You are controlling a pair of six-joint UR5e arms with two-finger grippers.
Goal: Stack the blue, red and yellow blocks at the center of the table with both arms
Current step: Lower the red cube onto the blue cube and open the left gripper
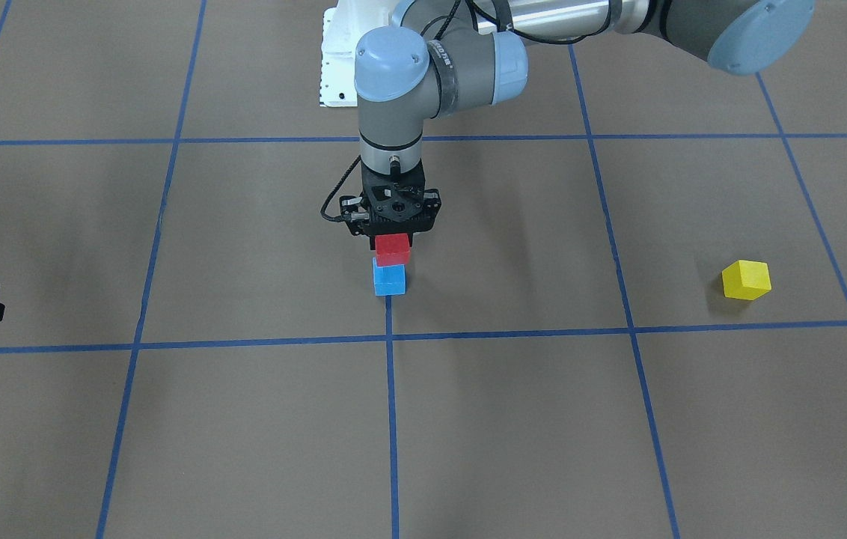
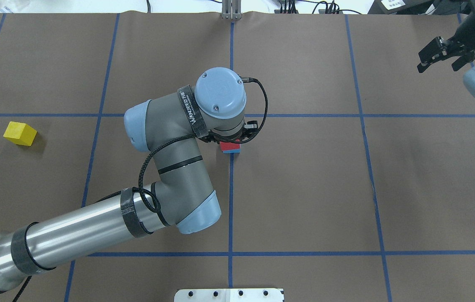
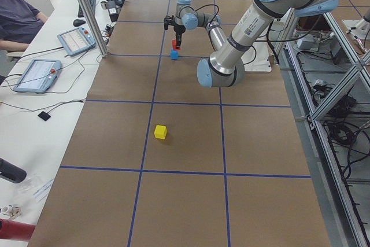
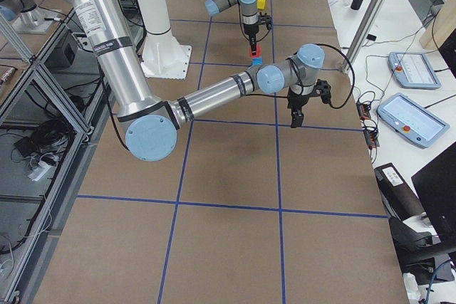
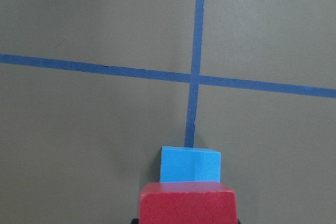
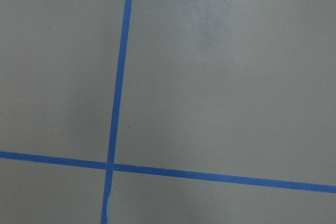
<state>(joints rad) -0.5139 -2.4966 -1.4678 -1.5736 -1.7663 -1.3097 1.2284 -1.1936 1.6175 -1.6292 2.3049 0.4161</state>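
1. Left end effector (image 1: 392, 238): points straight down near the middle of the bench (image 1: 513, 419), fingers closed on the sides of the red block (image 1: 392, 248).
2. Red block: small matte cube with plain faces and crisp edges, narrower than the end effector. Hangs directly over the blue block (image 1: 389, 278), roughly squared with it. Touching it or just clear of it, cannot tell.
3. Blue block: light blue matte cube of the same size. Rests flat on the bench, on a tape line (image 1: 392, 419), near a crossing of the grid.
4. Yellow block (image 1: 745, 279): same size and finish, bright yellow, turned at an angle to the grid. Lies alone inside a grid square on the robot's left side, well apart from the other two.
5. Right end effector (image 2: 439, 63): hangs over the far right part of the bench, well apart from every block. Fingers spread, nothing between them.
6. Bench: wide, flat and brown, crossed by thin blue tape lines.
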